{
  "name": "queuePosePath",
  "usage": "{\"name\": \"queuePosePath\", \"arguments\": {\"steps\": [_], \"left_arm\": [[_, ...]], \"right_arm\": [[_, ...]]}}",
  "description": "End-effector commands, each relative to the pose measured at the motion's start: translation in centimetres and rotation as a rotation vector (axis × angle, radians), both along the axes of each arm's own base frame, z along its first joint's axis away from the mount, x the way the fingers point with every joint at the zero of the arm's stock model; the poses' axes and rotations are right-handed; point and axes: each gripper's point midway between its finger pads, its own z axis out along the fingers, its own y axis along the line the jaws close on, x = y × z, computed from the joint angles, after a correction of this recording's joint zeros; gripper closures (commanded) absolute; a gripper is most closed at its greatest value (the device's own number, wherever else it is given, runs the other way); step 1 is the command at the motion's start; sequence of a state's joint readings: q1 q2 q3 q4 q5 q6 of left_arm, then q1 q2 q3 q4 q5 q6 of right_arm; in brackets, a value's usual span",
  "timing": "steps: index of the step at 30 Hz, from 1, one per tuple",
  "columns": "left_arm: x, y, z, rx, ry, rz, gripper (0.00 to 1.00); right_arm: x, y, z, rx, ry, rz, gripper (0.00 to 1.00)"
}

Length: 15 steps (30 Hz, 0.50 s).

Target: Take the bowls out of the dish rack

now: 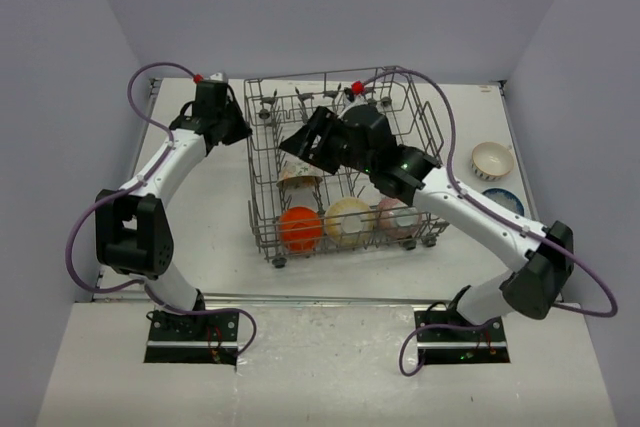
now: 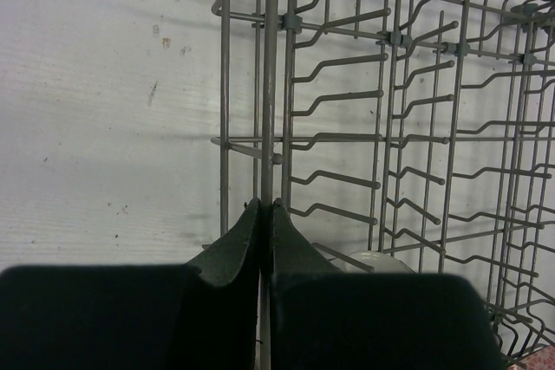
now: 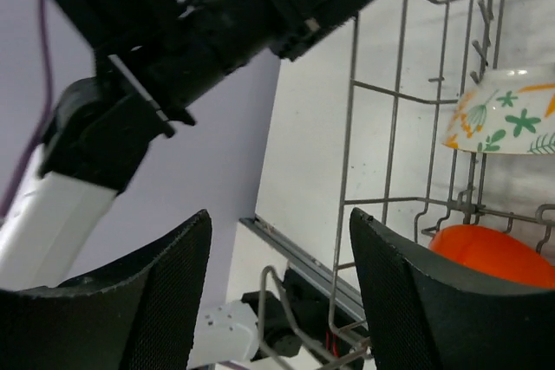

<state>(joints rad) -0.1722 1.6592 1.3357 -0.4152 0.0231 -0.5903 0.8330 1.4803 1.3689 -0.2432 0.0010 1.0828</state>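
Note:
The grey wire dish rack (image 1: 430, 137) stands mid-table. Its front row holds an orange bowl (image 1: 299, 228), a cream-yellow bowl (image 1: 348, 220) and a pink bowl (image 1: 398, 215). Behind them a white floral bowl (image 1: 298, 176) leans on the tines. My right gripper (image 1: 297, 142) hovers open just above that floral bowl, empty. In the right wrist view the floral bowl (image 3: 507, 114) and orange bowl (image 3: 494, 253) lie right of the open right gripper (image 3: 282, 218). My left gripper (image 2: 267, 207) is shut on a wire of the rack's (image 2: 408, 136) left rim; the same left gripper (image 1: 238, 128) shows from above.
Two bowls sit on the table right of the rack: a whitish one (image 1: 492, 159) and a blue-and-white one (image 1: 503, 201). Grey walls close in the table on three sides. My right forearm (image 1: 470, 212) crosses over the rack's right side.

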Motion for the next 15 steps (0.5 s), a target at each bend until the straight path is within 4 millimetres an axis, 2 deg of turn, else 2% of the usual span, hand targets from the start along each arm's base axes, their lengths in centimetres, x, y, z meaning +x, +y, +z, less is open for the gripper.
{"name": "queuePosePath", "arguments": {"steps": [1, 3, 4, 5, 6, 8, 9, 10, 13, 15], "left_arm": [[-0.4, 2.3, -2.5, 0.070, 0.086, 0.041, 1.00], [-0.4, 2.1, -2.3, 0.061, 0.082, 0.040, 1.00], [-0.4, 2.1, -2.2, 0.058, 0.081, 0.039, 1.00], [-0.4, 2.1, -2.1, 0.059, 0.078, 0.040, 1.00], [-0.4, 2.1, -2.1, 0.061, 0.078, 0.042, 1.00], [-0.5, 2.2, -2.2, 0.069, 0.080, 0.042, 1.00], [-0.6, 2.3, -2.3, 0.071, 0.081, 0.043, 1.00], [-0.7, 2.4, -2.3, 0.072, 0.084, 0.045, 1.00], [-0.9, 2.4, -2.6, 0.074, 0.091, 0.044, 1.00], [-1.1, 2.4, -2.8, 0.076, 0.096, 0.043, 1.00]], "right_arm": [[-1.5, -2.5, 2.0, -0.153, -0.101, 0.124, 0.34], [-0.2, -3.9, -0.1, -0.365, -0.199, 0.169, 0.34], [-0.2, -5.3, -2.3, -0.483, -0.174, 0.177, 0.34], [1.2, -6.9, -3.4, -0.608, -0.232, 0.145, 0.34], [1.4, -8.0, -5.7, -0.691, -0.236, 0.150, 0.35], [2.6, -9.0, -6.9, -0.790, -0.311, 0.148, 0.37], [2.9, -9.8, -8.9, -0.856, -0.302, 0.148, 0.41], [3.3, -10.2, -9.6, -0.908, -0.323, 0.157, 0.43], [4.0, -10.9, -11.9, -0.995, -0.335, 0.169, 0.44], [3.7, -11.3, -13.5, -1.019, -0.333, 0.187, 0.44]]}}
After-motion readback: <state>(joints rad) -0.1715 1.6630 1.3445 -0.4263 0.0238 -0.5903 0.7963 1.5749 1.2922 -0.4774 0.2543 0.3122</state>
